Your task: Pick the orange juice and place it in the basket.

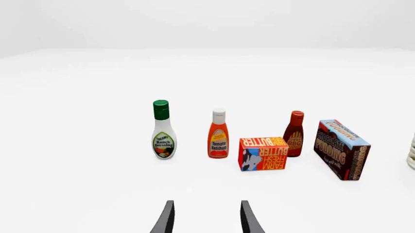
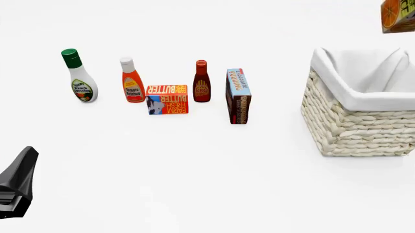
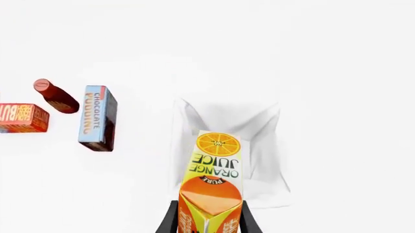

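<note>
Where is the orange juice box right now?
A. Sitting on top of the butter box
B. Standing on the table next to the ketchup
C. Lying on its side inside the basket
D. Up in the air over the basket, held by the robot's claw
D: the right wrist view shows the right gripper clamped on the orange juice with the basket open below it, and the front view shows the carton high above the basket.

I see the orange juice (image 3: 215, 182) — a gable-topped carton in orange and yellow, "PURE ORANGE JUICE" and an orange slice on its face — held up in the air over the basket (image 2: 353, 124). The basket is square, cream-white wicker with white cloth lining folded over its rim, sitting upright on the desk's right side — open and hollow inside.
</note>
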{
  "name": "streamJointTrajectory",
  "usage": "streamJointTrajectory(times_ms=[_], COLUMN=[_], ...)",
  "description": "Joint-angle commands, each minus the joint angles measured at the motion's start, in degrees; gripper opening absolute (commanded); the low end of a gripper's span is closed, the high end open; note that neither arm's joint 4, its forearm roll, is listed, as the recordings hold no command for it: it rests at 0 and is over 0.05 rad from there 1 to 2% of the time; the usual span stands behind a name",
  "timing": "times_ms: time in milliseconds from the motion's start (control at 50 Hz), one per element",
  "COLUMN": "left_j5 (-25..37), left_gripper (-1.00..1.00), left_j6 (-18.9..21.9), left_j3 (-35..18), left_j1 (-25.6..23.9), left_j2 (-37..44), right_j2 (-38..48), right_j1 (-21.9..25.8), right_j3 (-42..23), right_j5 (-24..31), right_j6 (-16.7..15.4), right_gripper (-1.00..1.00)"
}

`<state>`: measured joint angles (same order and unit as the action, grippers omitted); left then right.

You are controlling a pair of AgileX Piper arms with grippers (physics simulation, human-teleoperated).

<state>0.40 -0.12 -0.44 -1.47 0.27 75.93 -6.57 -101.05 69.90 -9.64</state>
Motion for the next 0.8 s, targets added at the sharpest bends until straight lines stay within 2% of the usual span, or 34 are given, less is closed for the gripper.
streamJointTrajectory(times_ms=[20,240,800], left_j5=[-0.1,-0.1,-0.1], left_gripper=[1.00,1.00,1.00], left_j6=[0.0,0.0,0.0], left_j3=[0.1,0.1,0.1], left_j1=[0.4,0.4,0.4], left_j2=[0.0,0.0,0.0], right_j2=[1.1,1.5,4.7], right_j1=[-1.2,-0.9,-2.6], right_j3=[0.3,1.5,4.0], right_j5=[0.0,0.0,0.0], right_j6=[3.3,5.4,6.6], right_gripper=[-1.00,-1.00,-1.00])
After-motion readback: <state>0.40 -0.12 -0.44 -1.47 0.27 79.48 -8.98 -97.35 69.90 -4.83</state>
